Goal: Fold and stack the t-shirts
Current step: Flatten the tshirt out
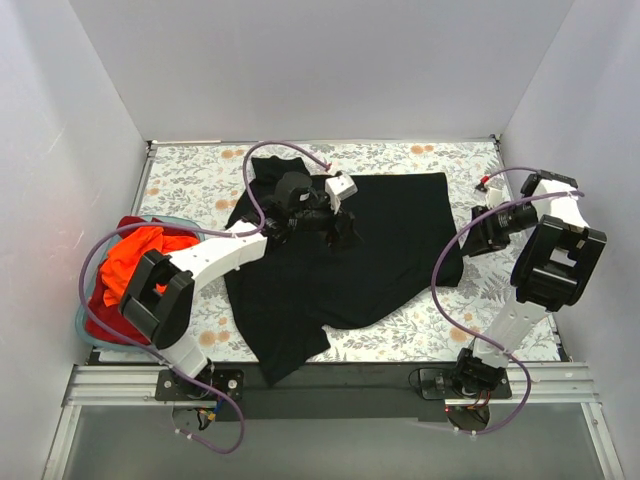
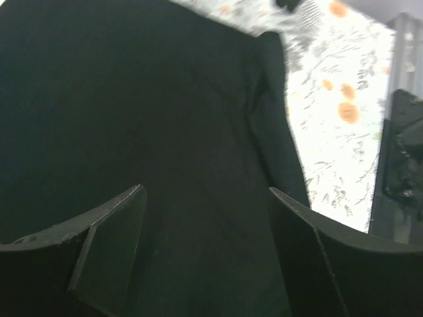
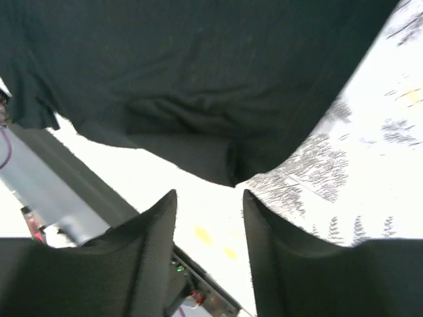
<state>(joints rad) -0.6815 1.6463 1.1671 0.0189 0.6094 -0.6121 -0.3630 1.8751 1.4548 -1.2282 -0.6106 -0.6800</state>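
Spread wide high over the black t-shirt (image 1: 385,255) with left end effector (image 2: 206,218); parted, empty, beside its edge with right end effector (image 3: 210,201).

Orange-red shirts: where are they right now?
Top external view, far left: the orange-red shirts sit heaped in the teal basket, beside the elbow of the left arm and left of the spread black t-shirt.

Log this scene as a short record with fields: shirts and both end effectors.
black t-shirt: spread on the floral tablecloth, unfolded
orange-red t-shirts: heaped in the teal basket, far left
left end effector: open, above the black t-shirt, gripping nothing
right end effector: open, empty, beside the shirt's right edge
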